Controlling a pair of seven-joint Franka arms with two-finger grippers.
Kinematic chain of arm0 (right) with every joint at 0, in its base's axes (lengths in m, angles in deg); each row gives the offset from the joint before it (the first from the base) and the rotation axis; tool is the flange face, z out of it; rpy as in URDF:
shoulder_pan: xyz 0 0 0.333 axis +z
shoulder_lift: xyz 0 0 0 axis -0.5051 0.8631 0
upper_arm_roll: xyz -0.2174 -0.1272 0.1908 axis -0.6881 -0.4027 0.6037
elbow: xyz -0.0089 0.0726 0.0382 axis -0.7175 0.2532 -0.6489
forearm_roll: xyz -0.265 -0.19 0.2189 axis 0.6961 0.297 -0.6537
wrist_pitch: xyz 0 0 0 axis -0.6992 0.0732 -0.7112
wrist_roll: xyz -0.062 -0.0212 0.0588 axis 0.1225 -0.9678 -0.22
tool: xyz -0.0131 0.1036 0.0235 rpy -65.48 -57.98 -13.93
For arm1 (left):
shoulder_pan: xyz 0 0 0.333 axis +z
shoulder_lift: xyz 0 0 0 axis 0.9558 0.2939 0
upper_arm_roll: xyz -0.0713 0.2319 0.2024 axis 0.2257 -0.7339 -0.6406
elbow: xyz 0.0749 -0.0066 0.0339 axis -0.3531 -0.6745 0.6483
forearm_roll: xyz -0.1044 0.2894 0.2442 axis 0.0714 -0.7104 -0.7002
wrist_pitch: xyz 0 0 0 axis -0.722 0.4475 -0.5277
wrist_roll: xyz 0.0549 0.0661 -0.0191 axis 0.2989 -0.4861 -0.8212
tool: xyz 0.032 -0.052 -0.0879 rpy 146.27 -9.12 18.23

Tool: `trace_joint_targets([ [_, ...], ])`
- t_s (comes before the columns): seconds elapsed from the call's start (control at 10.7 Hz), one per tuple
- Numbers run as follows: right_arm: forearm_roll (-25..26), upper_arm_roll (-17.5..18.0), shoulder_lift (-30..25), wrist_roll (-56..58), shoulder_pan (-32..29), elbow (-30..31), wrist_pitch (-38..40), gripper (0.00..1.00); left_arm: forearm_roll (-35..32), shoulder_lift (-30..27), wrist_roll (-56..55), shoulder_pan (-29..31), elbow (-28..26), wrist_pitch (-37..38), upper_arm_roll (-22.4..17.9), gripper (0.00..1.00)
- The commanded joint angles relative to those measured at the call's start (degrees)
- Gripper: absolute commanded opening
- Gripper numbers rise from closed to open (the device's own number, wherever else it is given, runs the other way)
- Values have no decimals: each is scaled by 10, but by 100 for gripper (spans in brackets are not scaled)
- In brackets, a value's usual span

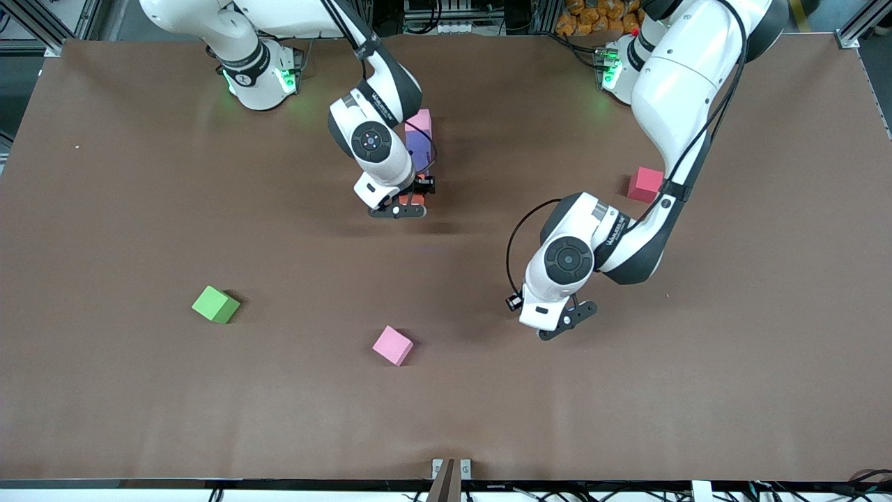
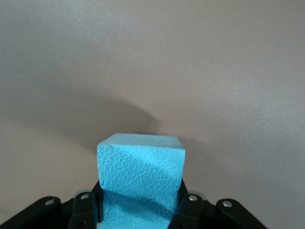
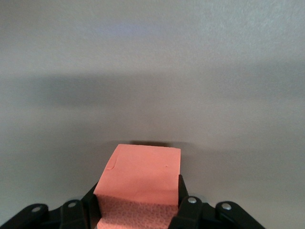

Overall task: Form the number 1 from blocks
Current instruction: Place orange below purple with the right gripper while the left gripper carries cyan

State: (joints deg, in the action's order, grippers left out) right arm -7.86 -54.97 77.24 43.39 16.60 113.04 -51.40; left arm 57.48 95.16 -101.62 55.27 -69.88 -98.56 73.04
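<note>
A light pink block [image 1: 418,122] and a purple block [image 1: 419,150] lie in a line near the table's middle, partly covered by the right arm. My right gripper [image 1: 403,207] sits at the line's nearer end, shut on an orange block [image 1: 417,200]. The right wrist view shows that orange block [image 3: 143,174] squeezed between the fingers of the right gripper [image 3: 138,202], low over the table. My left gripper [image 1: 566,323] hangs over bare table toward the left arm's end. In the left wrist view the left gripper [image 2: 138,202] is shut on a light blue block [image 2: 141,167], which the hand hides from the front camera.
A red block [image 1: 644,184] lies beside the left arm. Nearer the front camera lie a green block [image 1: 215,305], toward the right arm's end, and a second pink block [image 1: 392,345]. The brown table [image 1: 732,362] carries nothing else.
</note>
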Motion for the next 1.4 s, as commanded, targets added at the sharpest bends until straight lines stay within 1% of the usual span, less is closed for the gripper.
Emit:
trace_joint_targets([
  [0.0, 4, -5, -3, 3, 8, 5, -9, 52, -13, -22, -30, 6, -26, 7, 8, 0],
  [0.37, 1, -4, -3, 3, 22, 7, -11, 53, -13, -21, -39, 3, -25, 7, 14, 0],
  [0.56, 1, -3, 0, 2, 30, 7, -10, 55, -13, -21, -39, 3, -24, 7, 14, 0],
  [0.65, 1, -3, 1, 1, 31, 7, -11, 61, -13, -21, -39, 4, -24, 7, 14, 0],
  [0.75, 1, -3, 1, 1, 33, 8, -11, 70, -13, -21, -39, 4, -24, 7, 14, 0],
  [0.84, 0, -3, 1, 1, 33, 8, -9, 92, -14, -21, -39, 3, -24, 7, 14, 0],
  [0.93, 0, -3, 0, 0, 32, 8, -6, 100, -14, -21, -40, 2, -23, 7, 14, 0],
  [1.03, 0, -3, -7, 0, 26, 8, -1, 100, -14, -20, -46, -1, -23, 7, 14, 0],
  [1.12, 1, -3, -26, -2, 18, 9, 6, 100, -15, -18, -48, -10, -23, 7, 14, 0],
  [1.3, 6, -4, -78, 2, -25, 8, 45, 100, -16, -16, -62, -28, -20, 7, 14, 0],
])
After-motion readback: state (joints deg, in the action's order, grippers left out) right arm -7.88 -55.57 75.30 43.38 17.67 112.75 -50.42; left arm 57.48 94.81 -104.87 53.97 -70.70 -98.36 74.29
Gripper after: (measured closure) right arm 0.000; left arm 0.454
